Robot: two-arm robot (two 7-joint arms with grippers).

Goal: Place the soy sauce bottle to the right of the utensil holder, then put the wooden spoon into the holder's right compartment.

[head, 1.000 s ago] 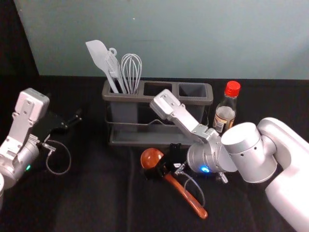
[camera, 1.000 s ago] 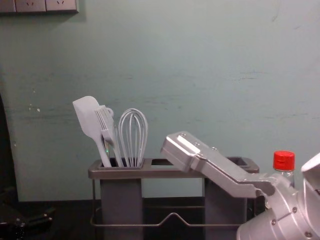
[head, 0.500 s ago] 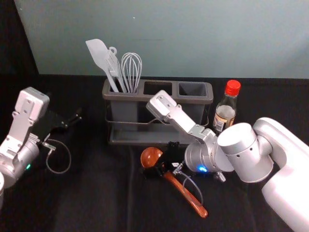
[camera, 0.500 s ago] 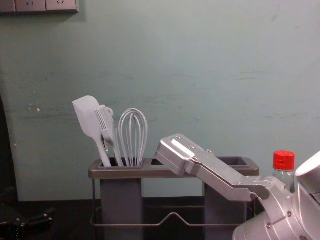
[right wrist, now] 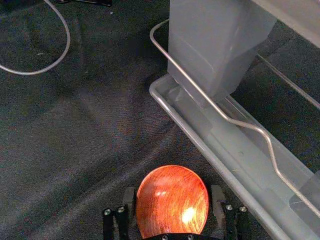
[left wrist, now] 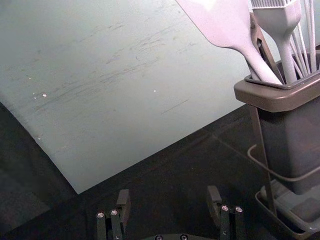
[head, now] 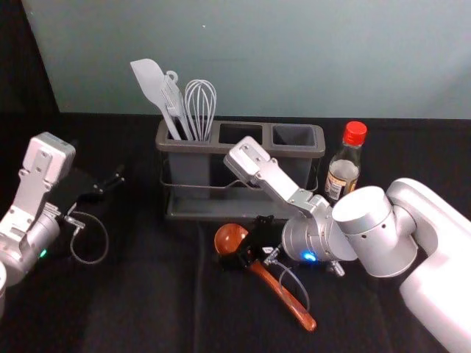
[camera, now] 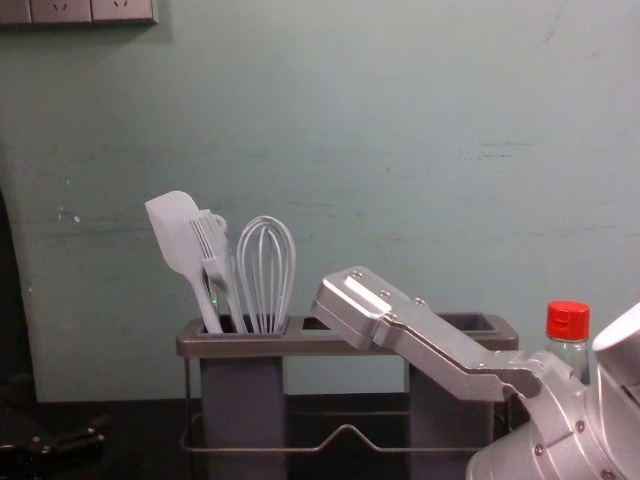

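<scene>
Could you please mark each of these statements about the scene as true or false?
1. The soy sauce bottle stands to the right of the utensil holder. True.
2. The right gripper is at the wooden spoon, its fingers open on either side of the bowl. True.
3. The spoon is standing in the holder's right compartment. False: it lies on the black cloth in front of the holder.
4. The whisk is in the middle compartment. False: the whisk stands in the left compartment.
5. The bottle's cap is red. True.
</scene>
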